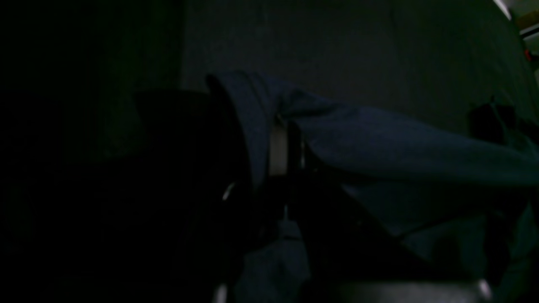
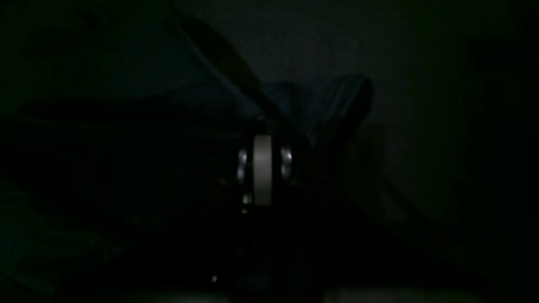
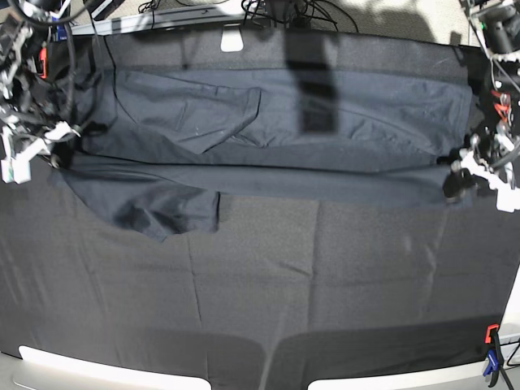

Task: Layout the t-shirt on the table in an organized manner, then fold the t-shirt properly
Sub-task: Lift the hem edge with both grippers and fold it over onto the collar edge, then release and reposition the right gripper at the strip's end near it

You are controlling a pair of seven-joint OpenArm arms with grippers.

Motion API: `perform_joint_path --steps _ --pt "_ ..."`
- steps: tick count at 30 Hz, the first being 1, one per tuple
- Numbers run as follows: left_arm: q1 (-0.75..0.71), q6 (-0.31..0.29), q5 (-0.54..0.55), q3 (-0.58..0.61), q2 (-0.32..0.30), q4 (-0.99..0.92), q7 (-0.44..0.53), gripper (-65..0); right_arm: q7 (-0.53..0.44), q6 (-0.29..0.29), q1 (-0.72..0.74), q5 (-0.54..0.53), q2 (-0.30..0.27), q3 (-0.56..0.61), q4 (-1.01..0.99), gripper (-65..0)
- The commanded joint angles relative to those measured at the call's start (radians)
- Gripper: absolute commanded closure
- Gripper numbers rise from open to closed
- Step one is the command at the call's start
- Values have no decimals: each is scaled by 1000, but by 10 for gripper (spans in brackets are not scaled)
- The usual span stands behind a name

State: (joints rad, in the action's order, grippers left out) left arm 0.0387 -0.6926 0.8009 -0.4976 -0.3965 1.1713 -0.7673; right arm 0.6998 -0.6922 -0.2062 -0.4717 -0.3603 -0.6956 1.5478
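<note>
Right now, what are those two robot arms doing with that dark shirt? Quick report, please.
Left gripper and right gripper both shut on the dark charcoal cotton t-shirt. Shirt stretched wide across the black-clothed table. Nothing in the way.

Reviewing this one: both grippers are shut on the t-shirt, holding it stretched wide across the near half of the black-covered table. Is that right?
Not quite. The t-shirt is stretched across the far half of the table, not the near half; the base view shows the near half bare. The rest holds: the left gripper and right gripper are each shut on an end of the shirt.
</note>
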Motion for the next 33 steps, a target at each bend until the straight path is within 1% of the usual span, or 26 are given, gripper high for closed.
perform_joint_path --steps 1,4,7,8,9,11,12,13,14,17,21,24,25,27,29,33 --pt "14 -6 20 -7 -25 20 19 0 -18 -6 4 -3 -22 -16 21 0" --pt "11 -6 19 -7 -30 20 -19 0 21 -6 -2 0 -21 -18 21 0" --pt "11 -6 20 -7 -37 20 -51 0 115 -6 -2 -1 -22 -18 21 -3" --pt "11 -6 20 -7 -39 20 -64 0 146 -6 -2 -6 -22 -18 21 -43" --pt "11 -6 20 -7 -39 20 -73 -56 166 -6 -2 -13 -22 -18 21 -95" --pt "11 -6 19 -7 -40 20 -78 -197 189 -6 -2 -45 -22 -18 21 -207" --pt "11 -6 19 -7 -40 20 -78 -251 191 -6 -2 -70 -23 -18 21 -248" --pt "11 -6 19 -7 -40 20 -78 -283 191 -6 -2 -92 -24 -18 21 -275" --pt "11 -6 20 -7 -42 21 -77 -293 195 -6 -2 -113 -27 -18 21 -287" --pt "11 -6 20 -7 -53 49 -77 -293 208 -6 5 -182 -48 -18 21 -287" --pt "11 -6 20 -7 -67 149 -68 -292 223 -6 53 -272 -75 -18 21 -287" --pt "11 -6 20 -6 -65 243 -66 -292 310 -6 118 -352 -74 0 15 -287" --pt "11 -6 20 -6 -63 271 -67 -292 324 -6 143 -365 -74 16 9 -287" --pt "11 -5 20 -5 -63 315 -70 -292 336 -6 199 -358 -74 64 -13 -287" --pt "11 20 19 -5 -64 341 -70 -292 349 -6 255 -309 -73 122 -39 -287" --pt "11 23 19 -5 -63 347 -70 -292 339 -6 375 -254 -63 241 -142 -287"
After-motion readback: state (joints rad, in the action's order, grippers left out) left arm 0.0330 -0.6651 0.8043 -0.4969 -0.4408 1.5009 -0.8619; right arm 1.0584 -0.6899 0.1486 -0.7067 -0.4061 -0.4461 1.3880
